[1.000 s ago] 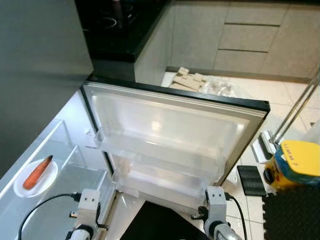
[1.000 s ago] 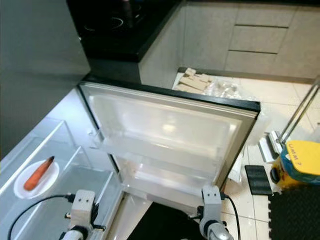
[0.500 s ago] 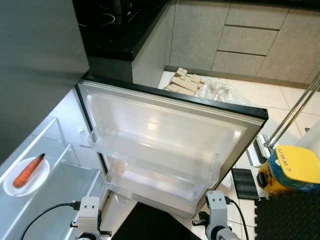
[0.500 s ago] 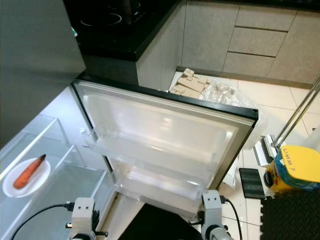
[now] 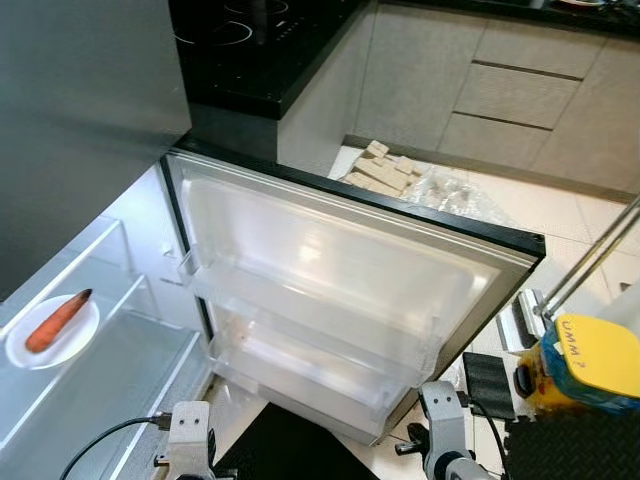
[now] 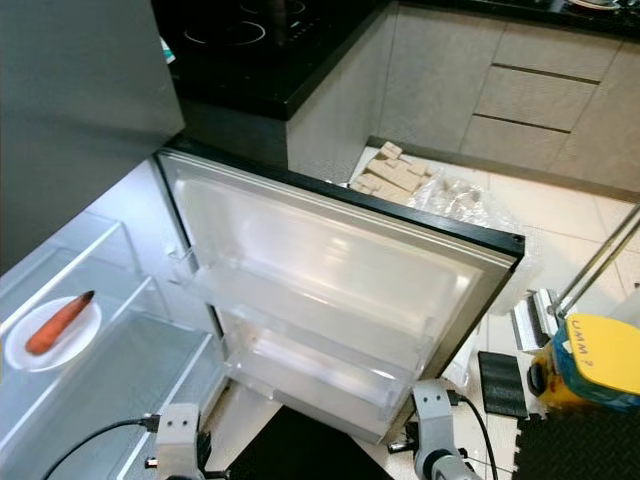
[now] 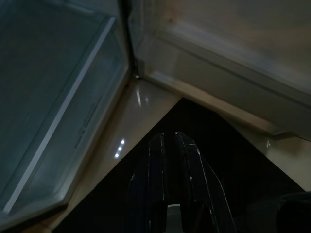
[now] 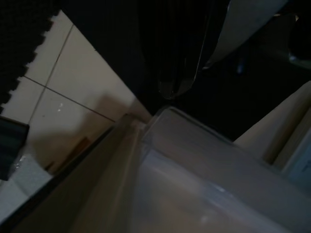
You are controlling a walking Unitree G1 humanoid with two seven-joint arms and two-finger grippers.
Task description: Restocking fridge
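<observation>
The fridge door (image 5: 340, 250) stands wide open, its clear door shelves (image 5: 300, 310) bare. Inside the fridge at the left, a carrot (image 5: 57, 321) lies on a white plate (image 5: 72, 346) on a glass shelf (image 5: 120, 380). Both arms hang low: the left wrist (image 5: 190, 432) is beside the fridge's lower shelf and the right wrist (image 5: 441, 412) is below the door's outer corner. In the left wrist view my left gripper (image 7: 167, 141) is shut with nothing in it, over dark floor. My right gripper (image 8: 170, 87) is dark and shut, just off the door's bottom edge.
A black cooktop counter (image 5: 250, 40) and grey drawers (image 5: 520, 90) lie behind the door. Cardboard pieces and a plastic bag (image 5: 390, 172) sit on the floor beyond it. At the right are a yellow-lidded container (image 5: 585, 360), a metal pole (image 5: 590, 262) and a black mat (image 5: 570, 450).
The whole picture has shifted, so the camera moved. The left wrist sits lower in the picture than a second ago. The carrot and plate stay on the shelf.
</observation>
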